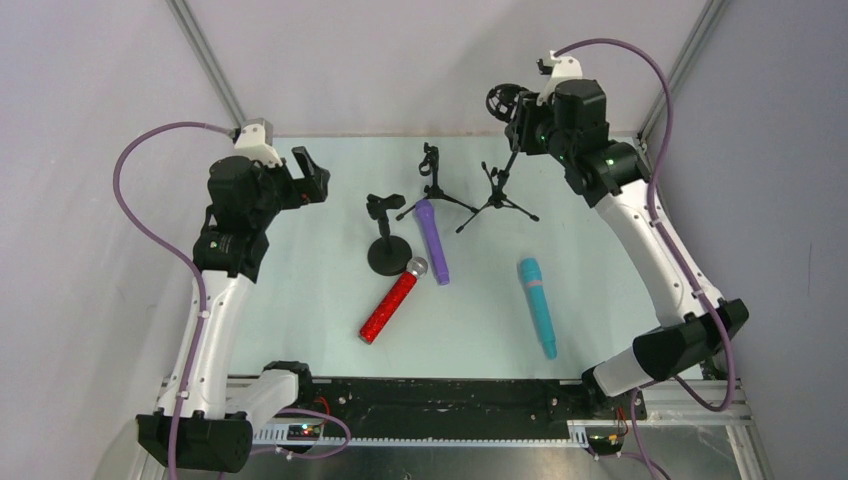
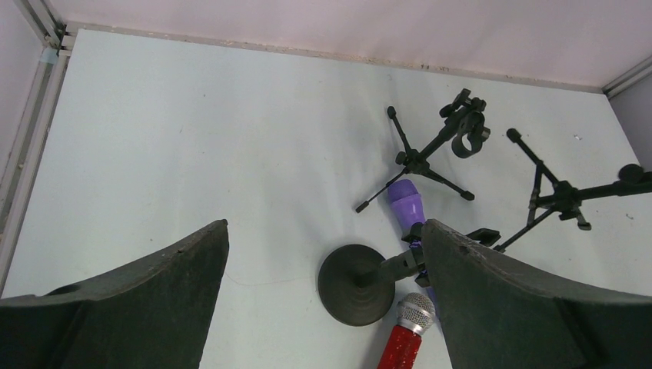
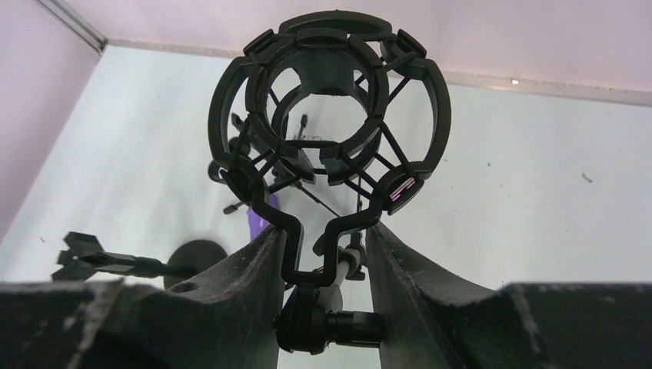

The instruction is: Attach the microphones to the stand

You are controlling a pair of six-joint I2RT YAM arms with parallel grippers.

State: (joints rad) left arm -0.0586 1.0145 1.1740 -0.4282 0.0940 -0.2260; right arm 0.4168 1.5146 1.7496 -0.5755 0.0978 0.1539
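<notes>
right gripper (image 3: pixel 327 242): jaws clamped on the neck under the shock mount (image 3: pixel 330 108) of the right tripod stand (image 1: pixel 497 197), table 1 o'clock
left gripper (image 2: pixel 324 231): fingers wide apart, empty, hovering at table 10 o'clock
red microphone (image 1: pixel 390 305): loose on the table, 6 o'clock of the round-base stand (image 1: pixel 386 255), head at the base rim
purple microphone (image 1: pixel 432 240): loose, head among the legs of the middle tripod stand (image 1: pixel 432 185)
teal microphone (image 1: pixel 537 305): loose, table 4 o'clock, well apart
risk, tip: tugging the mount could tilt its tripod and swing a leg into the middle tripod
risk, snag: lifting the purple one may catch a tripod leg
risk, knock: reaching for the red one may shove the round base
</notes>
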